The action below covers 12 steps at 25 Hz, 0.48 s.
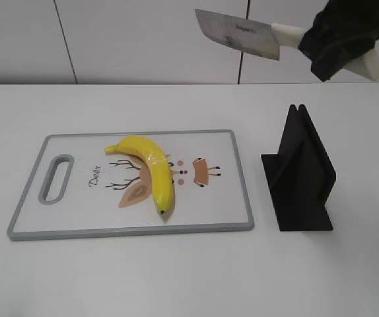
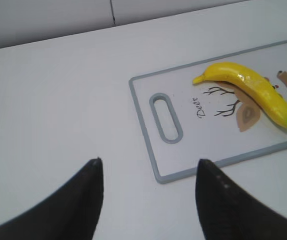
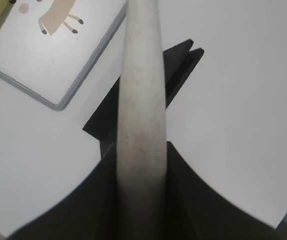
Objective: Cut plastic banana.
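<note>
left claw (image 2: 148,200): fingers spread, high over table | right claw (image 1: 338,43): raised high, clamped on knife handle (image 3: 141,100)

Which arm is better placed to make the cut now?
Right: its gripper already grips the knife above the table. The left gripper is open and empty, short of the plastic banana.

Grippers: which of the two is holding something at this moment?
The right gripper: it grips the knife by its pale handle above the table. The left gripper is open and empty.
</note>
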{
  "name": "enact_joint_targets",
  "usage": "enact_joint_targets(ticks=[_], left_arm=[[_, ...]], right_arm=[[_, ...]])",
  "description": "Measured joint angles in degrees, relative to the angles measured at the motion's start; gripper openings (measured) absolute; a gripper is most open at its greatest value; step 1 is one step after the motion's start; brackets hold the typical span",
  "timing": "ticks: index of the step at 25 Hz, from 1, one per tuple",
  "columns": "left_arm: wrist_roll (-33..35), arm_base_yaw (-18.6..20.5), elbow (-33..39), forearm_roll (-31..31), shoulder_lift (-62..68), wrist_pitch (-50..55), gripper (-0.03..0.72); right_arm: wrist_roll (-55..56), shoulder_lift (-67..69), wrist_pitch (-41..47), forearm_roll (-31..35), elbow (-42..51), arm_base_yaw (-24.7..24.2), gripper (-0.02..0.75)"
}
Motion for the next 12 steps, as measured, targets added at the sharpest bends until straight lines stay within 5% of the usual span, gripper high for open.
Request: enact_joint_targets(ticks=[12], left_arm=[[23.06,0.00,-18.71,-11.90,27.31,3.51,0.552]], right_arm=[[-34.38,7.22,-2.51,2.19,-4.99,0.00,0.169]])
